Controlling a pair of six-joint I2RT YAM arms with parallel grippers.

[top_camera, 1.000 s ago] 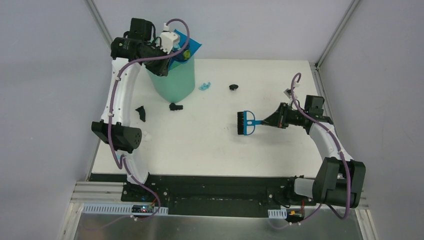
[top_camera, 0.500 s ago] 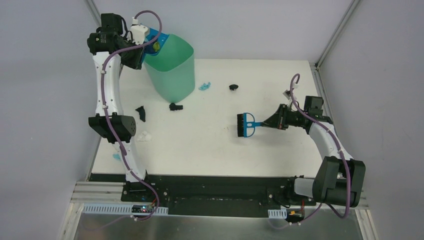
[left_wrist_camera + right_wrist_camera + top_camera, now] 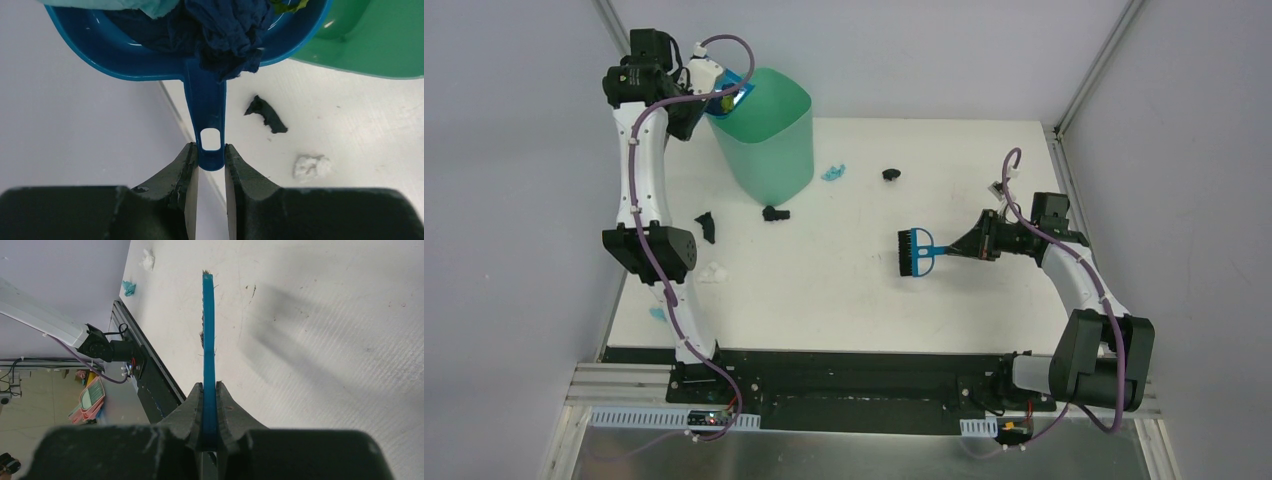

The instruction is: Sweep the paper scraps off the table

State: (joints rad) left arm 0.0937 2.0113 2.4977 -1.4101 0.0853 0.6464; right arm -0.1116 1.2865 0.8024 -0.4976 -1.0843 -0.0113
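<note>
My left gripper (image 3: 712,86) (image 3: 210,155) is shut on the handle end of the blue dustpan (image 3: 730,95) (image 3: 150,60), raised at the left rim of the green bin (image 3: 769,140) (image 3: 370,45). Dark blue scraps (image 3: 230,30) lie in the pan. My right gripper (image 3: 964,243) (image 3: 209,390) is shut on the blue brush (image 3: 916,250) (image 3: 208,330), its bristles above the table (image 3: 844,290). Loose scraps on the table: light blue (image 3: 833,172), black (image 3: 890,174), black (image 3: 774,213), black (image 3: 707,226) (image 3: 266,114), white (image 3: 714,272) (image 3: 311,166), light blue (image 3: 657,315).
The bin stands at the table's back left corner, upright. Grey walls close in the table on the left, back and right. The black front rail (image 3: 854,365) carries both arm bases.
My left arm has swung left and back, carrying the dustpan from above the bin's mouth to its left rim. The right arm and brush have stayed put.
</note>
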